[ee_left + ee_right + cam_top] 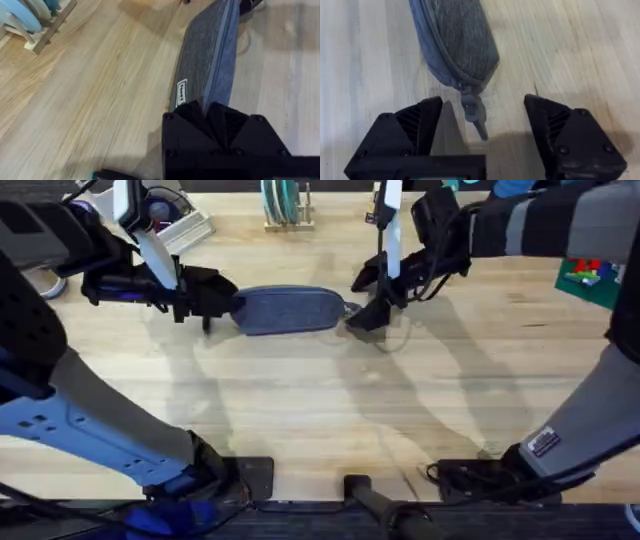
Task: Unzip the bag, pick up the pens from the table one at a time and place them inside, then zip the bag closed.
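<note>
The grey-blue bag [287, 310] lies lengthwise on the table [320, 410], between my two grippers. My left gripper [218, 297] is shut on the bag's left end; in the left wrist view the black fingers [200, 120] pinch the fabric [207, 60] beside a small white label [181, 92]. My right gripper [364, 317] stands open at the bag's right end. In the right wrist view the zipper's pull tab [474, 113] lies between the spread fingers [417, 125], touching neither. The bag [457, 40] looks zipped shut. A dark pen [107, 175] with a teal tip lies near the left gripper.
A wooden rack with pale blue plates [283, 205] stands at the back middle, also seen in the left wrist view [35, 22]. A white object [185, 225] sits at the back left. Coloured blocks [590, 275] lie at the right edge. Bare tabletop stretches in front of the bag.
</note>
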{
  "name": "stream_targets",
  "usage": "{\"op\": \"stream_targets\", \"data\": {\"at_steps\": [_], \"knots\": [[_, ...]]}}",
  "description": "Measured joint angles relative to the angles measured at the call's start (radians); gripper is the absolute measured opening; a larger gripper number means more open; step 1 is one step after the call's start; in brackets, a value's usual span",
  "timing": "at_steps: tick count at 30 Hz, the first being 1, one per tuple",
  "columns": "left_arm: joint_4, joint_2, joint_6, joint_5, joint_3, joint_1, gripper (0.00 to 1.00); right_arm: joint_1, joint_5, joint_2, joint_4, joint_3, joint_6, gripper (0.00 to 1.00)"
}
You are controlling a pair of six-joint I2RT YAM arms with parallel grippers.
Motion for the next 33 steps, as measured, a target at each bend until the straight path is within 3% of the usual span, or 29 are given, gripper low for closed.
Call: {"op": "stream_targets", "data": {"at_steps": [4, 10, 12, 15, 16, 33], "knots": [[0.0, 0.0, 0.0, 0.0, 0.0, 0.0, 0.042, 0.0, 0.0, 0.0, 0.0, 0.0, 0.003, 0.941], [0.0, 0.0, 0.0, 0.0, 0.0, 0.0, 0.042, 0.0, 0.0, 0.0, -0.002, 0.0, 0.016, 0.704], [0.0, 0.0, 0.0, 0.0, 0.0, 0.0, 0.042, 0.0, 0.0, 0.0, -0.002, 0.0, 0.019, 0.527], [0.0, 0.0, 0.0, 0.0, 0.0, 0.0, 0.042, 0.0, 0.0, 0.0, -0.003, 0.0, 0.021, 0.115], [0.0, 0.0, 0.0, 0.0, 0.0, 0.0, 0.043, 0.0, 0.0, 0.0, -0.003, 0.0, 0.023, 0.055], [0.003, 0.0, 0.0, 0.0, 0.0, 0.0, 0.042, 0.0, 0.001, 0.0, -0.003, 0.0, 0.023, 0.029]]}}
